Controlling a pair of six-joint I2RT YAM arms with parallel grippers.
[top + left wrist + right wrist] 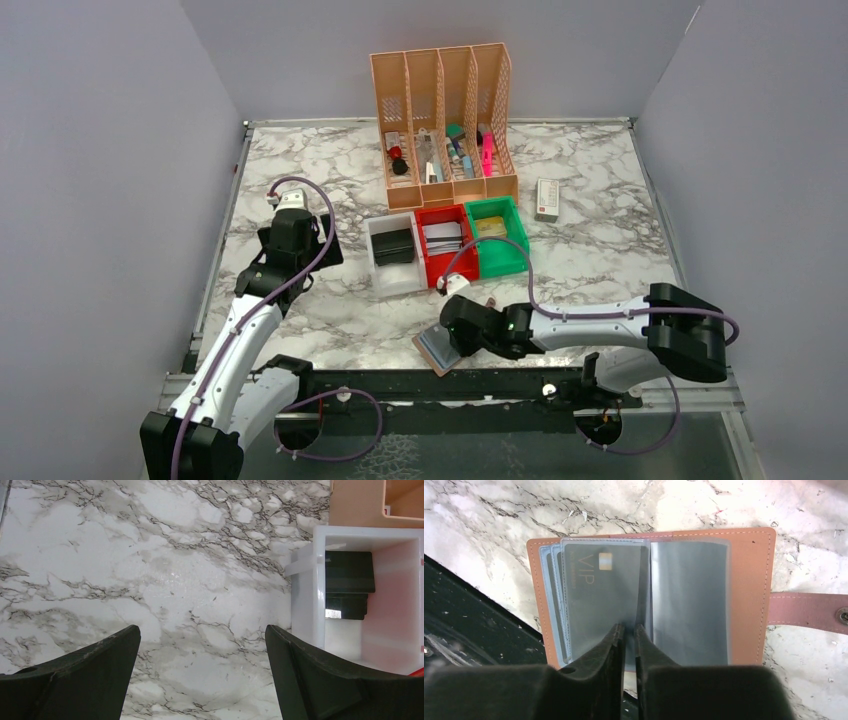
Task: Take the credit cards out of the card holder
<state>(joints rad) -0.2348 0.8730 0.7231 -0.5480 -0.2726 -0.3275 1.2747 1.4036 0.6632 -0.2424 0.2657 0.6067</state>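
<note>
The right gripper (630, 628) has its jaws drawn almost together at the fold of the open holder (751, 595), beside the grey VIP card (599, 595); whether they pinch a card or sleeve cannot be told. The holder lies flat at the near edge of the marble table (724, 505), with cards (551, 580) stacked in its left half. The left gripper (202, 630) hangs released, jaws wide, beside a white bin (306, 605).
</note>
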